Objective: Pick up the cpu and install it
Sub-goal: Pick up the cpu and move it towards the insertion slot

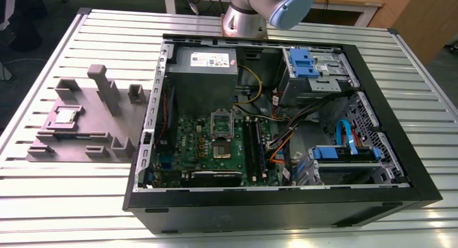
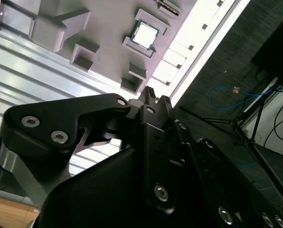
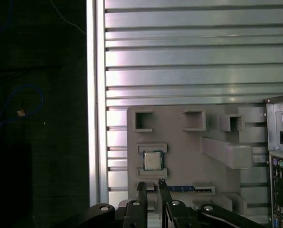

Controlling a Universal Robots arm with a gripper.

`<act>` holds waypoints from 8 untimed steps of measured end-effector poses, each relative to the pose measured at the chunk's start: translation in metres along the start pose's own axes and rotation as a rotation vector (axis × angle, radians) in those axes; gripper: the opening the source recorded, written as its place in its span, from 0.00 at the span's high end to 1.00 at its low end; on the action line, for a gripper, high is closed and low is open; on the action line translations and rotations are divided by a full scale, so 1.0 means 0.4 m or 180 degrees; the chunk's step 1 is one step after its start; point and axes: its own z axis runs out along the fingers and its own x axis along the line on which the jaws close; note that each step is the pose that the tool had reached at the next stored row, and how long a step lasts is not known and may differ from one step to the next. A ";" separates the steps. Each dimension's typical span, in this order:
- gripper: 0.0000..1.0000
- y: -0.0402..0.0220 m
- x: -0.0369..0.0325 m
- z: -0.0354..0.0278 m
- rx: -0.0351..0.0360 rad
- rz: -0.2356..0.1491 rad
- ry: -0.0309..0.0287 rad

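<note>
On the exterior view's left, your cpu [image 1: 66, 115] sits in the grey fixture [image 1: 89, 127] on the desk [image 1: 64, 194], outside the computer case [image 1: 286, 213]. Second wrist view: cpu untouched in its pocket. First wrist view: claw [image 3: 151, 185] nearly shut, empty, near it. Pick not done, install left.

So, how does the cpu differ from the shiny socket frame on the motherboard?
The cpu is square with a plain metal top; the socket frame is oblong with a green centre. The cpu lies in a grey holder outside the computer case; the socket frame sits inside it. Both are silvery metal.
</note>
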 end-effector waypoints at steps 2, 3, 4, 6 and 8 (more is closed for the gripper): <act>0.76 0.000 0.001 0.000 0.0000 0.0000 0.0000; 0.76 0.000 0.001 0.000 0.0000 0.0000 0.0000; 0.76 0.000 0.001 0.000 0.0000 -0.0001 0.0000; 0.76 0.000 0.002 0.000 0.0000 -0.0001 0.0000; 0.76 0.000 0.002 0.000 0.0000 -0.0001 0.0000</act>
